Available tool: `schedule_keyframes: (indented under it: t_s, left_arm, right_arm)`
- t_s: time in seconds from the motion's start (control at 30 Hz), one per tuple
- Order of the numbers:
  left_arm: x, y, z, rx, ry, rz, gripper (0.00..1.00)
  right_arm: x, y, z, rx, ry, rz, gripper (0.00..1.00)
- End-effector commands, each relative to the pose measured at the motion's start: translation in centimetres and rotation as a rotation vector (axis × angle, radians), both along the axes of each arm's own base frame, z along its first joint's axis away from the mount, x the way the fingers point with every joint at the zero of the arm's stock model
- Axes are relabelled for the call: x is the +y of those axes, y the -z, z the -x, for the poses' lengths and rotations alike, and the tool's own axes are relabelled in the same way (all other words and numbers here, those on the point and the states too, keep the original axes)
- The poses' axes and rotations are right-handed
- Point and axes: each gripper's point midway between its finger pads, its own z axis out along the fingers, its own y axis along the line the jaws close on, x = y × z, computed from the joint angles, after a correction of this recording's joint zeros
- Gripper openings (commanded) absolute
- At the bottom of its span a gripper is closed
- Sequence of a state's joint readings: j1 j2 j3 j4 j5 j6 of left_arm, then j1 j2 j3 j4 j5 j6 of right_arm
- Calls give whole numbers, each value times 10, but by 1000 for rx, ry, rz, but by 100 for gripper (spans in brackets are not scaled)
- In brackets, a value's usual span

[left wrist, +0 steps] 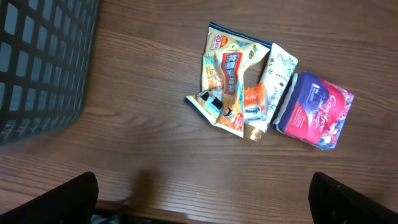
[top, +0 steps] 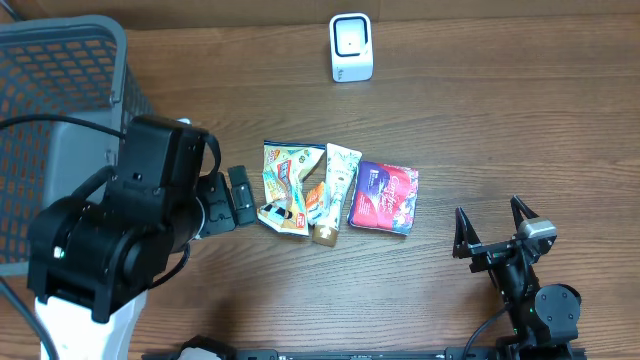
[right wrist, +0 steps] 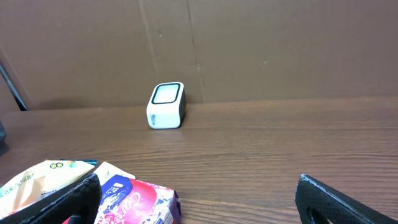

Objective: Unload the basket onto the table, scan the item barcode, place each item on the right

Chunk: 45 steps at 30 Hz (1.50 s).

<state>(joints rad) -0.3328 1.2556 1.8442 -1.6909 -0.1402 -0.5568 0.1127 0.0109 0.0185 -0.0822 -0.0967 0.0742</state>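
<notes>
both hands empty. left hand (top: 241,196) has jaws wide apart high above the bench, left of the snack pouch (top: 283,185); right hand (top: 486,206) is apart too, well clear. snack pouch, tube (top: 338,185) and purple pack (top: 385,197) lie touching on the bench (top: 480,110), none held. risk: pinching 1 drags its neighbour, and no barcode shows, so it may face down. right wrist view shows the scanner (right wrist: 166,107) window's tilt; left wrist view misses the scanner.

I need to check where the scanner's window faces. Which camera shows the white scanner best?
Right wrist: the white scanner stands unobstructed ahead, its window slanting upward. Overhead shows it only from above, small, near the frame's top. Left wrist misses it.
</notes>
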Motion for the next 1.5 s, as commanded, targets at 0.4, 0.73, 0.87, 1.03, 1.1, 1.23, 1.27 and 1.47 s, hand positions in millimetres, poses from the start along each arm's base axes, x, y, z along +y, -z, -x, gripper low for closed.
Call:
schedule_keyframes:
  t_s: [0.4, 0.73, 0.87, 1.03, 1.1, 1.23, 1.27, 1.47]
  left_arm:
    - [0, 17, -14, 68, -35, -32, 99]
    - [-3, 25, -22, 104, -35, -45, 99]
    - [-3, 27, -23, 112, -34, -48, 99]
    - [-3, 27, -23, 113, -34, -48, 99]
    - [-3, 27, -23, 113, -35, -48, 100]
    - [-7, 27, -23, 115, -30, -27, 99]
    - [-11, 27, -25, 111, -21, -4, 100]
    - [-34, 28, -21, 144, 34, 112, 99]
  right_arm:
    - [0, 2, 0, -4, 3, 4, 100]
    - [0, 2, 0, -4, 3, 4, 100]
    - [0, 2, 0, -4, 3, 3, 100]
    - [0, 2, 0, -3, 3, 3, 100]
    - [0, 2, 0, -3, 3, 3, 100]
    - [0, 2, 0, -4, 3, 4, 100]
    - [-1, 1, 0, -7, 6, 4, 100]
    - [42, -27, 17, -53, -267, -192, 100]
